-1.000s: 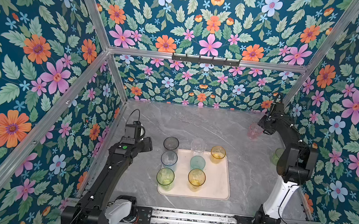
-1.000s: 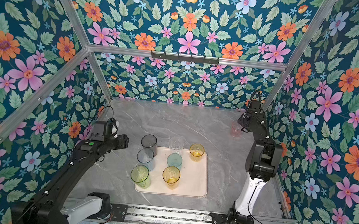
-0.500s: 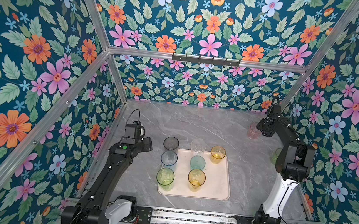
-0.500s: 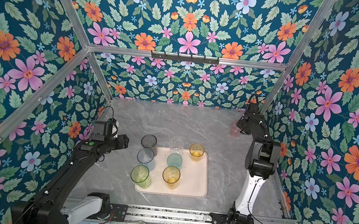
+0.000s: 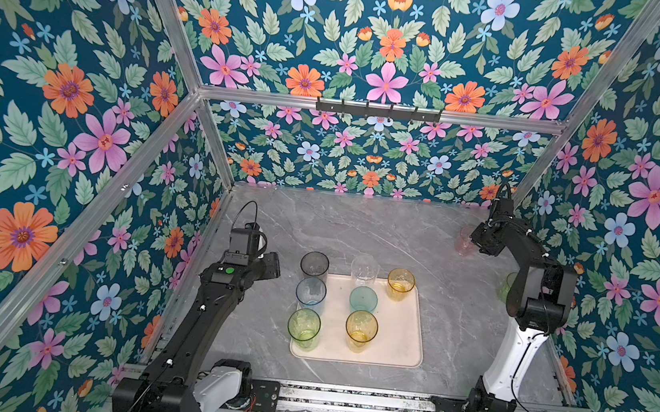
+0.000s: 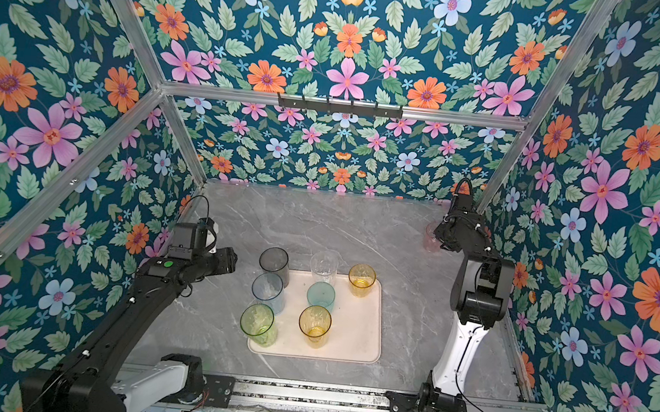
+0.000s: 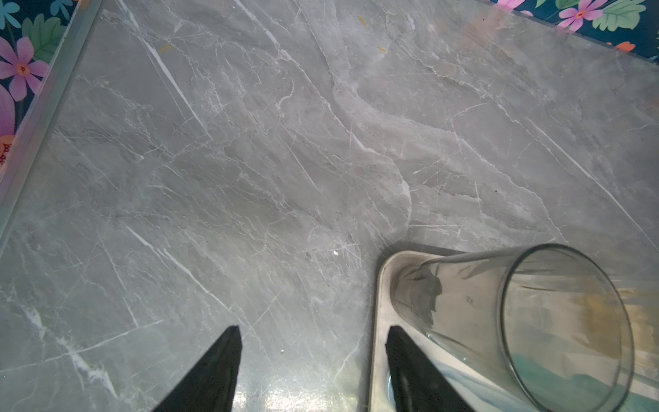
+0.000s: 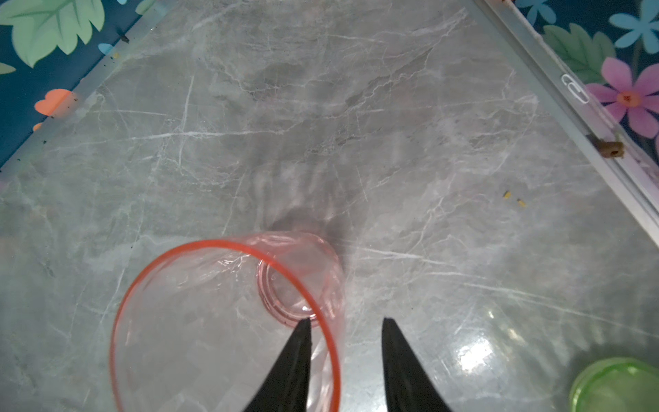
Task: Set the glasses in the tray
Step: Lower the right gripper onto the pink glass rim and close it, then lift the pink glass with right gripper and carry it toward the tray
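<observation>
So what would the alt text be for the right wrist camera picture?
A pink tumbler stands upright on a grey marble table, two black fingers straddling its rim, one inside, one outside. A green tumbler shows at the edge.

The right arm has eased in from the flowered side wall, its elbow drawing a little to the left and its wrist settling lower beside the translucent pink tapered tumbler on the grey marbled surface. The right gripper has drawn its jaws closer. One black finger now sits inside the tumbler's rim and the other outside, with gaps left on both sides of the wall.
</observation>
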{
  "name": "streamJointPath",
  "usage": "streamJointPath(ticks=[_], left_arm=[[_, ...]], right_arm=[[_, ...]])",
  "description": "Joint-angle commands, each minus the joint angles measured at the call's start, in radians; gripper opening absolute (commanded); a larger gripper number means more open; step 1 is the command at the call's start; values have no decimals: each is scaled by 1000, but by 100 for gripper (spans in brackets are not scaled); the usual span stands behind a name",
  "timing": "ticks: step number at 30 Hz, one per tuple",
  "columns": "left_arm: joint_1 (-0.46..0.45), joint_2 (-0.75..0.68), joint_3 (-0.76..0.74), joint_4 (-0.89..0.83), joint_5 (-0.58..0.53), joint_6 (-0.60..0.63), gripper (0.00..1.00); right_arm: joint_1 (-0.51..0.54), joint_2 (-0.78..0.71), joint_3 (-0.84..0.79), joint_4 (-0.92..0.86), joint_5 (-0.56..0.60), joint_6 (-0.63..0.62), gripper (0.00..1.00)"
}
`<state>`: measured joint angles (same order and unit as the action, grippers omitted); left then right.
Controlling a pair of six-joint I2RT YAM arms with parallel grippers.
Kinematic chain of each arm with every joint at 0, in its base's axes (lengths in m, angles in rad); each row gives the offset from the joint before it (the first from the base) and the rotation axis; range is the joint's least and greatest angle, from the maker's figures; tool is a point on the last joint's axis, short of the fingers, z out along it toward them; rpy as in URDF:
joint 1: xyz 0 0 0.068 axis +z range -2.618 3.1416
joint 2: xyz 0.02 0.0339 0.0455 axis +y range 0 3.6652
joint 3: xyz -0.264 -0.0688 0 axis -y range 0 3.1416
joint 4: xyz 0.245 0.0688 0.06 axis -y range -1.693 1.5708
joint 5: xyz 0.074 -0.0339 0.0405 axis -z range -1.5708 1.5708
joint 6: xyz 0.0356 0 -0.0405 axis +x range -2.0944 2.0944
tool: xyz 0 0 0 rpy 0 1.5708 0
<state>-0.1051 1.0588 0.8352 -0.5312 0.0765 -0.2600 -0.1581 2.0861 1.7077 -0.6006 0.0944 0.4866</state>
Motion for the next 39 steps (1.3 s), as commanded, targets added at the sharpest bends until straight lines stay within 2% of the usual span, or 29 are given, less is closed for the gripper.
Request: streamJointPath(ticks=[1, 8, 11, 25, 39], left_arm=[[1, -2, 1, 16, 5, 13, 68], [1, -3, -1, 16, 9, 12, 68], [1, -4, -1, 16, 11, 10, 68], [1, -8, -1, 16, 14, 10, 68], [1, -11, 1, 16, 14, 10, 68]], right_arm=[[1, -6, -9, 5, -4, 9, 26], [2, -17, -21, 18, -34, 8, 9], [1, -29, -29, 19, -42, 9, 5], [38, -253, -215, 46, -84, -5, 2], [149, -526, -355, -177, -69, -39, 0]])
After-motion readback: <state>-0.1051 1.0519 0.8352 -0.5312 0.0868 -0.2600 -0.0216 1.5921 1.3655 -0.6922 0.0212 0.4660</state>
